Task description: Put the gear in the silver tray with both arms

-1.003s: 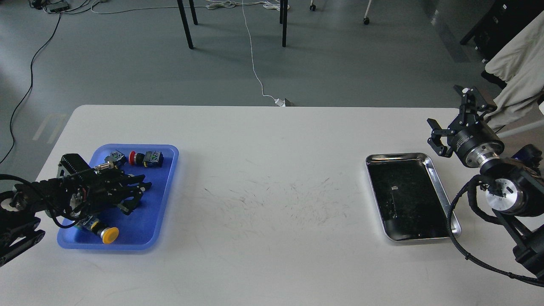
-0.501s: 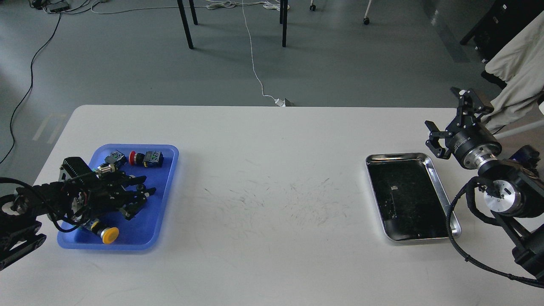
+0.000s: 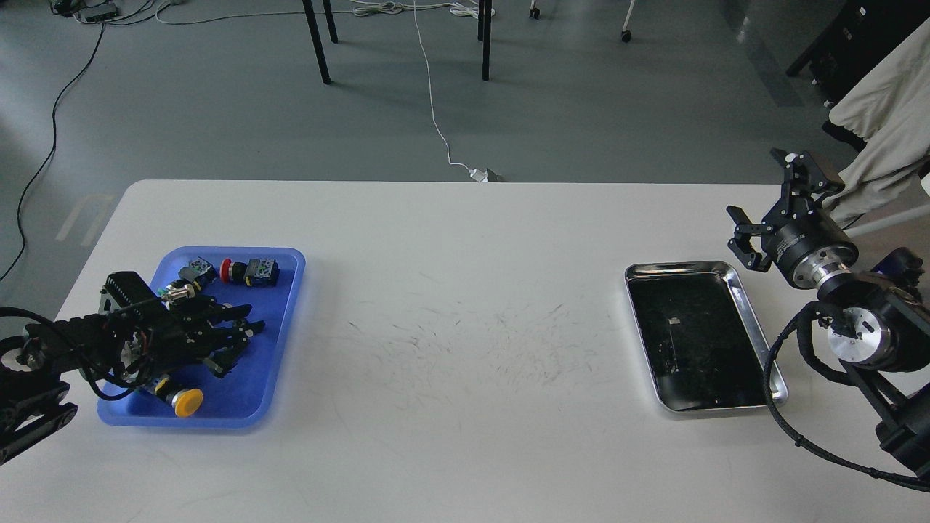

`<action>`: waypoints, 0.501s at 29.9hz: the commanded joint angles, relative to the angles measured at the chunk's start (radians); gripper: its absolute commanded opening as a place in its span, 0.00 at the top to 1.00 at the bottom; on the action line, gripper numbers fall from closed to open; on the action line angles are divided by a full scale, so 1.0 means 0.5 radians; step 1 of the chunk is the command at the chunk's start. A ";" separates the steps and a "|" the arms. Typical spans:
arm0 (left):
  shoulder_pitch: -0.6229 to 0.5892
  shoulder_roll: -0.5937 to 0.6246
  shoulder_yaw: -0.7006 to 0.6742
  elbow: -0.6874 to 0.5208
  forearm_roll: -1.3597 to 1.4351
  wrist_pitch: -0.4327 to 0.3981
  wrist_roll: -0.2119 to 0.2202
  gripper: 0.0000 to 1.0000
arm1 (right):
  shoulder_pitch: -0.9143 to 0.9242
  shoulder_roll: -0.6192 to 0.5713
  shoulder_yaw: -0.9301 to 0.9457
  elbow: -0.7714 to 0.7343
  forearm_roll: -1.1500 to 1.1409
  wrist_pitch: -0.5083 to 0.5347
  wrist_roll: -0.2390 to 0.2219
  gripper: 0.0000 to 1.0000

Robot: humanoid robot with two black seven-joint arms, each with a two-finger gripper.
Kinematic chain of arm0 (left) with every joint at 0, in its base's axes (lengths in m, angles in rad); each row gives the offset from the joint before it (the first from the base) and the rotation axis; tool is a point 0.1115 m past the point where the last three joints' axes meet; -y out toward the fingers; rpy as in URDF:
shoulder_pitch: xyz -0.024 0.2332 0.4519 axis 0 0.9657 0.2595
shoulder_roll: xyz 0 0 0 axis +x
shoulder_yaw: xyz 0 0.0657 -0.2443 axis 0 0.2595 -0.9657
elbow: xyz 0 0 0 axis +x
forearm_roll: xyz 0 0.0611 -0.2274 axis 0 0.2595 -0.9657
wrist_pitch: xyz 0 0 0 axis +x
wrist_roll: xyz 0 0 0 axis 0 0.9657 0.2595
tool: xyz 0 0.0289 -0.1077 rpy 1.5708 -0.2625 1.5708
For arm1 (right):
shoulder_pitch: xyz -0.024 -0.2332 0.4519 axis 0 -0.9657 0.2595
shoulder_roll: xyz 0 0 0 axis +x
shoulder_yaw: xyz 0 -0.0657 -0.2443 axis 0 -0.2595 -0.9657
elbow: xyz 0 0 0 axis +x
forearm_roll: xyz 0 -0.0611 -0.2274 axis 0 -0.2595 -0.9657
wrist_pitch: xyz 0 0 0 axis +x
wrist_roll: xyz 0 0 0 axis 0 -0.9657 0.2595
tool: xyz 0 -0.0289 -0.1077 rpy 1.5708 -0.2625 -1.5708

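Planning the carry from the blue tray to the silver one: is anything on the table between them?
Nothing visible. The table between the blue tray and the silver tray shows only faint scuff marks. The right pincer hovers beyond the silver tray's far right corner.

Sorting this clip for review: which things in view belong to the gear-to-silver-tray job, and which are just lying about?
Part of the job:
- silver tray, nothing in it yet
- blue tray holding the parts
- left tool, over the blue tray
- right tool, open, beyond the silver tray

Just lying about:
- white cable on the floor
- beige cloth at right
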 commanded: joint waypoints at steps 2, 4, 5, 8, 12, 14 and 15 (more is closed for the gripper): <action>-0.003 -0.001 -0.001 0.011 -0.005 0.000 0.000 0.65 | 0.000 -0.003 0.000 0.003 0.000 0.000 0.000 0.01; 0.000 -0.001 -0.001 0.011 0.001 0.003 0.000 0.65 | -0.003 0.000 0.000 0.000 0.000 0.000 0.000 0.01; -0.003 -0.001 -0.001 0.011 0.001 0.003 0.000 0.65 | -0.003 0.000 0.000 0.000 0.000 0.000 0.000 0.01; 0.000 -0.001 -0.001 0.011 0.007 0.003 0.000 0.68 | 0.000 0.003 0.000 0.000 0.000 0.000 0.000 0.01; 0.003 -0.001 0.002 0.017 0.013 0.003 0.000 0.79 | -0.003 0.000 0.000 0.000 0.000 0.000 0.000 0.01; 0.003 -0.001 -0.001 0.020 0.013 0.003 0.000 0.80 | -0.003 0.000 0.000 0.000 0.000 0.000 0.000 0.01; 0.003 -0.001 0.002 0.017 0.016 0.003 0.000 0.81 | -0.003 0.000 0.000 0.000 0.000 0.000 0.000 0.01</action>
